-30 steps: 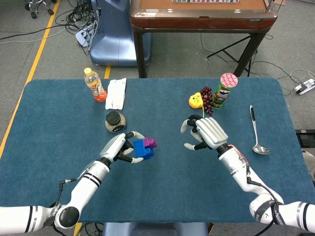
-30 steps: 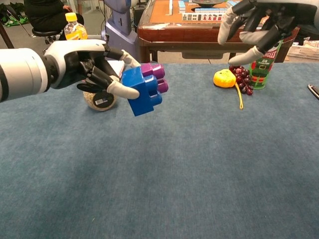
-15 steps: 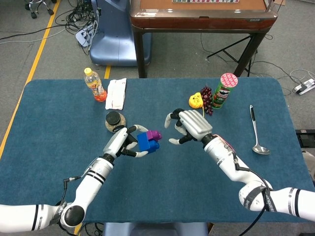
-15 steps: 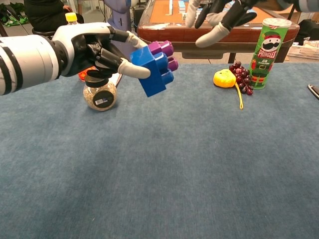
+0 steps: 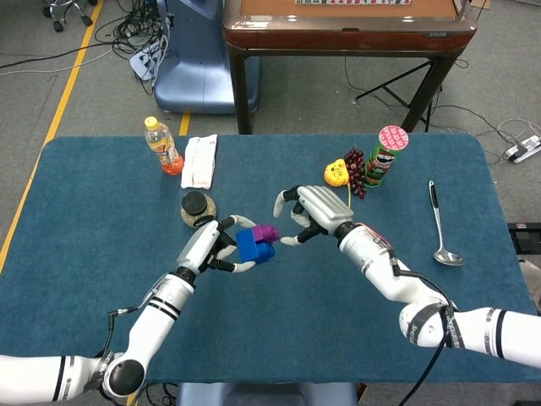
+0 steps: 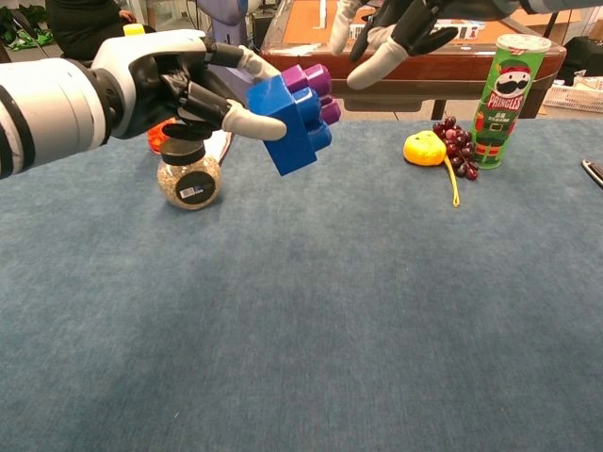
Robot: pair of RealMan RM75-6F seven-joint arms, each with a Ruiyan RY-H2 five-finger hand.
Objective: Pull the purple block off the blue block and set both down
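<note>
My left hand point(image 5: 210, 246) holds the blue block point(image 5: 248, 246) up — my right hand point(image 5: 306, 213), fingers wide, has come close to the purple block point(image 5: 267, 232), ready to pull.

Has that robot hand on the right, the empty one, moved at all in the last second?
Yes. In the head view the right hand has slid leftward, away from the green Pringles can, closing in on the purple block stuck on the blue block.
</note>
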